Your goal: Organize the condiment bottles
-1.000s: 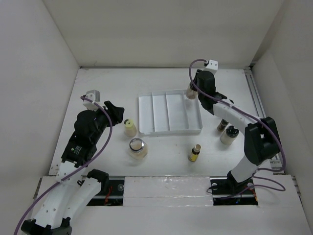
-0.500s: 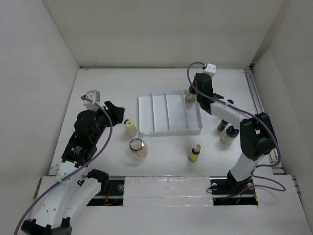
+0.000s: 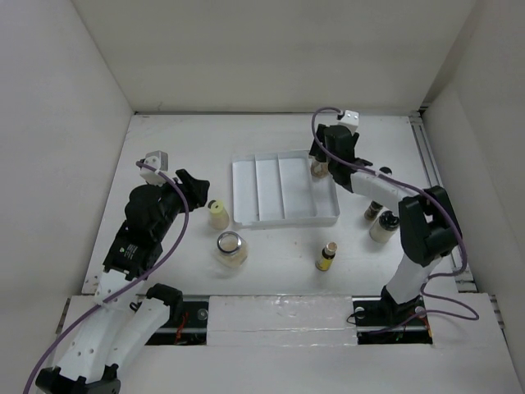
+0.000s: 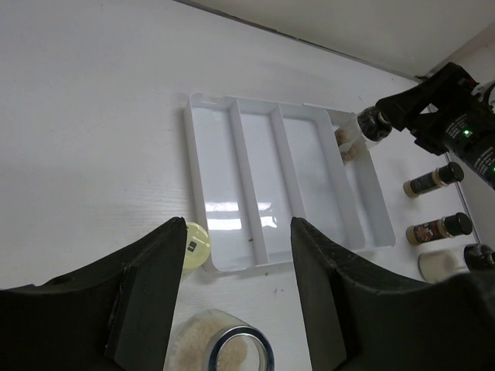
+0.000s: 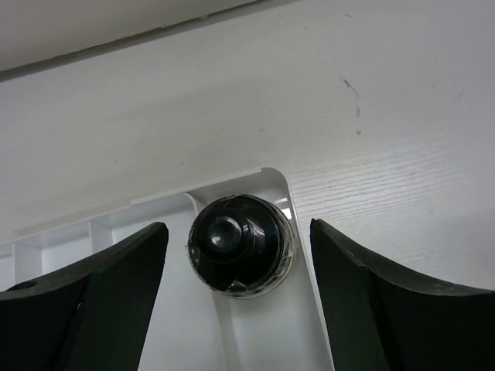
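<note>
Item: black-capped bottle (image 5: 240,243). Stands upright in the far right corner of the tray (image 3: 291,193), in its rightmost compartment. It is seen cap-on from the right wrist.

Right end effector (image 5: 236,230): poised over that corner. Its fingers (image 5: 93,309) are spread, one on each side of the cap, with a gap on each side and no contact.

Left end effector (image 4: 236,228): held above the desk (image 3: 164,148), left of the tray. Its fingers are apart, with nothing between them.

Yellow-capped bottle (image 3: 217,213): on the desk just beside the tray's near left corner, close to the left end effector.

Jar (image 3: 231,248): silver lid and pale contents. It sits on the desk near the yellow-capped bottle, on the side toward the arm bases.

Slim bottle (image 3: 327,256): dark body and light cap, upright on the desk in front of the tray's near right corner.

Shakers (image 4: 433,180), (image 4: 439,228): two with black caps, on the desk right of the tray. The right arm partly hides them from above. One other bottle, wide and pale with a black cap, sits beside them.

Tray: white and divided; its other compartments are bare.
</note>
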Robot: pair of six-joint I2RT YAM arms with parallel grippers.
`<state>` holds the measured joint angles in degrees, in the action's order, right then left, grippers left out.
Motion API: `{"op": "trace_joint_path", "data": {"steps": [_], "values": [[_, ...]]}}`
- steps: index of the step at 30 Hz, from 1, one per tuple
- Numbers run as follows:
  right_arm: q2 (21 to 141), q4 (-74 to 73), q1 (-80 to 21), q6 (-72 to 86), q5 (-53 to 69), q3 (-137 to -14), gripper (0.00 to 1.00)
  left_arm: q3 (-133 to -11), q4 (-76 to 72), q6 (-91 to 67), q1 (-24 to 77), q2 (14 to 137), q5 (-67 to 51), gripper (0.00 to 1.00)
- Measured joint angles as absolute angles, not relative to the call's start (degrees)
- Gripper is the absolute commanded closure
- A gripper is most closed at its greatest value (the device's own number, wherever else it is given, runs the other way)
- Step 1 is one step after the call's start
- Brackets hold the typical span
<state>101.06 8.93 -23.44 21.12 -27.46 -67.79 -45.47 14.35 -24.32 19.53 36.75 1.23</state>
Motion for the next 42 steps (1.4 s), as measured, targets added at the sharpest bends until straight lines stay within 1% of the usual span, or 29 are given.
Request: {"op": "trace_joint_path", "data": {"steps": [4,5,11,15,16,19,23,30,34,36,39,42], "values": [[93.6,7.3,-24.1,21.5,-28.0,-65.4,0.19,-45.5,14.3,-24.3,19.5,36.8,0.6,0.48],[90.1,6.7,-24.1,22.0,-28.7,-64.1,0.20,-45.5,14.3,-24.3,19.5,36.8,0.4,0.48],[68.6,3.8,-21.6,29.6,-36.7,-53.9,0.22,-45.5,14.3,-24.3,19.5,36.6,-0.7,0.48],[59.4,-4.3,-20.4,35.8,-40.9,-46.0,0.30,-45.5,14.2,-24.2,19.5,35.8,-1.3,0.48],[57.9,-7.3,-20.4,37.0,-41.2,-44.7,0.36,-45.5,14.2,-24.1,19.5,35.5,-1.4,0.48],[54.6,-16.6,-20.4,41.2,-42.3,-43.0,0.39,-45.5,13.8,-24.0,19.5,34.9,-1.4,0.48],[50.9,-27.3,-20.4,45.7,-44.7,-42.9,0.39,-45.5,13.3,-23.9,19.5,34.2,-1.5,0.48],[49.6,-41.0,-20.1,52.2,-47.4,-42.9,0.37,-45.5,13.2,-23.8,19.5,31.7,-1.5,0.48],[48.4,-44.5,-19.9,53.4,-47.3,-42.9,0.37,-45.5,13.1,-23.8,19.5,31.1,-1.5,0.48],[48.2,-45.2,-19.8,53.6,-47.3,-42.9,0.40,-45.5,13.2,-23.8,19.5,31.2,-1.5,0.48],[49.1,-45.5,-19.0,53.2,-46.9,-42.9,0.40,-45.5,13.3,-23.8,19.5,30.9,-1.6,0.48],[51.2,-45.2,-17.7,51.8,-45.8,-42.9,0.45,-45.5,13.3,-23.8,19.5,30.3,-1.8,0.48]]}}
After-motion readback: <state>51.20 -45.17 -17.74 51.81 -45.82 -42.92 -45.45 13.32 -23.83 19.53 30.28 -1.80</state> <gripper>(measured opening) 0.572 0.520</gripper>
